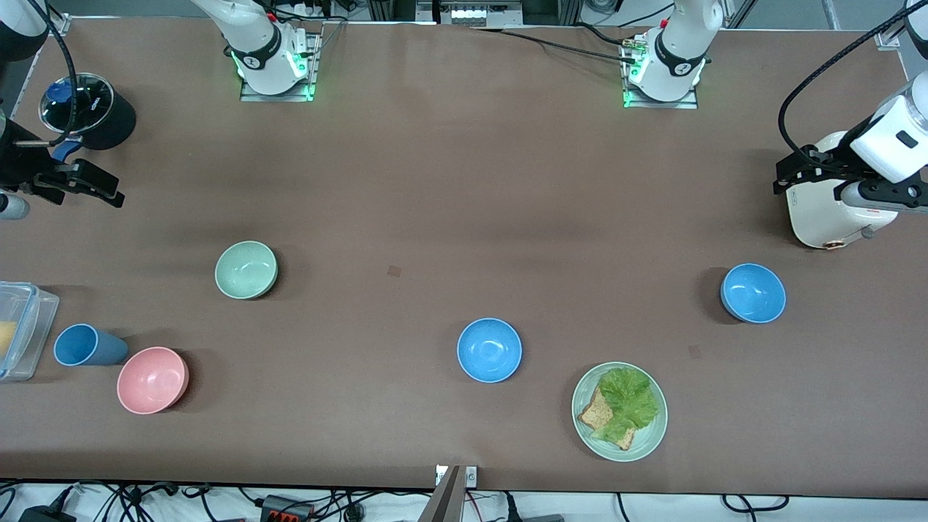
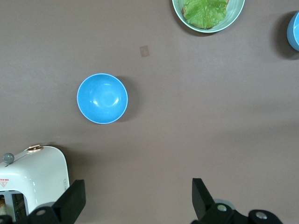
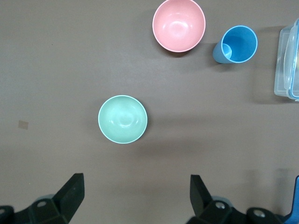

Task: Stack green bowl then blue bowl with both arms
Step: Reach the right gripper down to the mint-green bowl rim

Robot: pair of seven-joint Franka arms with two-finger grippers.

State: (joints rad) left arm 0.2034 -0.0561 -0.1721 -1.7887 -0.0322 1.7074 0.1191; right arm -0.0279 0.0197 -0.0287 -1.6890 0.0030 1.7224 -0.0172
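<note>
The green bowl (image 1: 246, 270) stands upright and empty toward the right arm's end of the table; it also shows in the right wrist view (image 3: 123, 119). One blue bowl (image 1: 753, 293) stands near the left arm's end, also in the left wrist view (image 2: 102, 98). Its twin blue bowl (image 1: 489, 349) stands at mid-table, nearer the front camera, cut by the edge of the left wrist view (image 2: 295, 31). My right gripper (image 1: 105, 188) (image 3: 135, 196) is open and empty, raised at its end of the table. My left gripper (image 1: 786, 177) (image 2: 138, 200) is open and empty beside the toaster.
A white toaster (image 1: 826, 199) stands under the left gripper. A green plate (image 1: 652, 435) with lettuce and bread lies near the front edge. A pink bowl (image 1: 152, 379), blue cup (image 1: 87, 345), clear box (image 1: 22, 330) and black pot (image 1: 90, 112) stand at the right arm's end.
</note>
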